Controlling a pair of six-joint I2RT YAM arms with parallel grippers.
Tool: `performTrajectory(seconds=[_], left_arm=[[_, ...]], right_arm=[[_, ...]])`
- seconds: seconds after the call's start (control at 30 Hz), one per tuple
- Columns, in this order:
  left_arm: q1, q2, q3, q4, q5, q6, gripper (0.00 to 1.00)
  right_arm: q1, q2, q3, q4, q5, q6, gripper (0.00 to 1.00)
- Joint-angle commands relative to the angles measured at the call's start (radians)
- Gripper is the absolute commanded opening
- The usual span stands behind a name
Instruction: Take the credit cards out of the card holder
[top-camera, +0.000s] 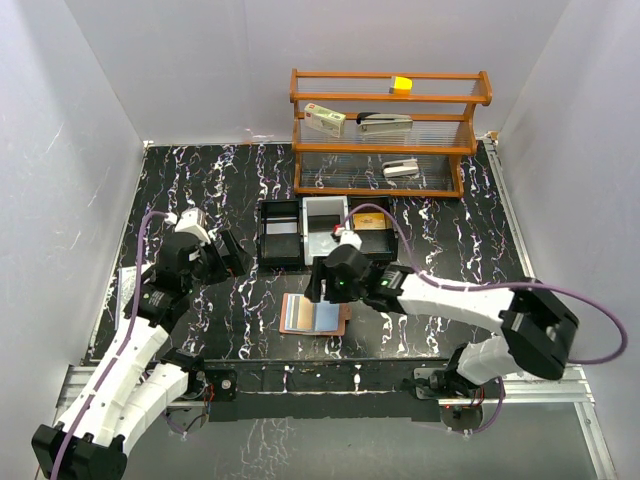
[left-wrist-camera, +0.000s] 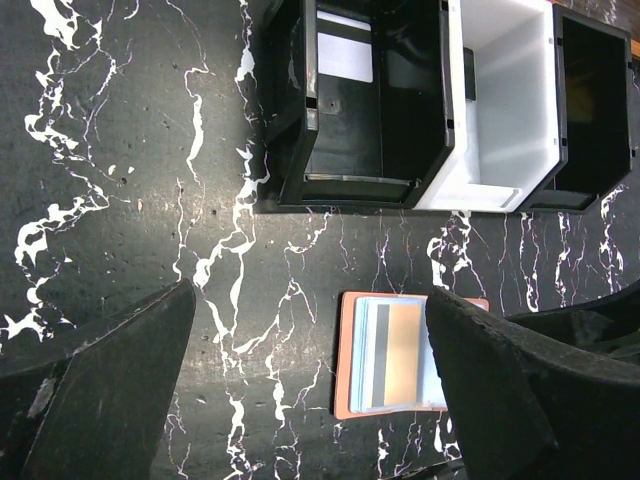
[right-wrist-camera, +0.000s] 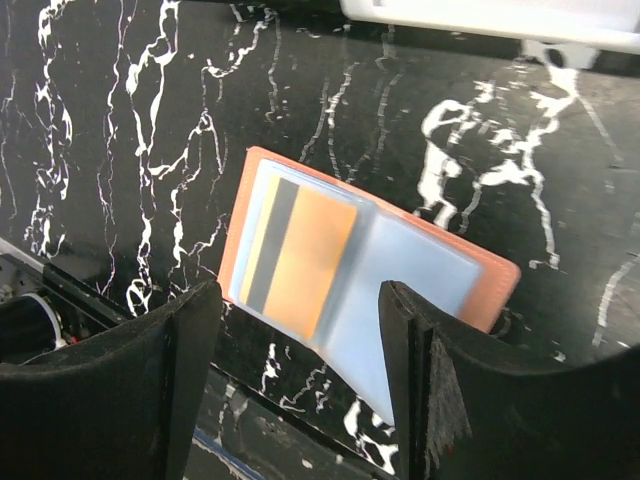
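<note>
The card holder (right-wrist-camera: 495, 285) lies opened flat on the desk (top-camera: 220, 190), near the front edge and just in front of the black tray (top-camera: 268, 250); an orange card (right-wrist-camera: 310, 262) with a dark stripe sits tucked in the holder's left-hand clear pocket, while the pocket beside it (right-wrist-camera: 410, 290) looks pale and blurred, so whether it holds another card cannot be told; the right pincer (right-wrist-camera: 298, 310) hangs just above the holder with its fingers spread and nothing between them, lined up roughly over the orange card; the left pincer (left-wrist-camera: 310, 295) is likewise spread and empty, hovering apart to the left with the holder and tray in its sight; a pale flat piece (left-wrist-camera: 345, 50) rests in the tray's left compartment and may be a card already removed, though that is only a guess; the step in hand appears to be the approach for drawing out the orange card; the next move would call for the right pincer to come down on the card's free edge and nip it alone, not the sleeve, and probably for the left pincer to pin the holder so it does not lift or slide.
</note>
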Motion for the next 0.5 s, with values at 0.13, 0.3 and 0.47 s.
performTrajectory(seconds=[0.13, 0.3, 0.47], left_arm=[[0.006, -0.024, -0.003, -0.050, -0.008, 0.014, 0.99], [0.006, -0.032, -0.004, -0.065, -0.024, -0.007, 0.99], [0.006, -0.039, -0.002, -0.072, -0.044, -0.019, 0.99]], right_arm=[[0.104, 0.154, 0.180, -0.056, 0.136, 0.048, 0.60], [0.138, 0.234, 0.237, -0.096, 0.144, 0.058, 0.62], [0.152, 0.311, 0.295, -0.173, 0.166, 0.081, 0.67]])
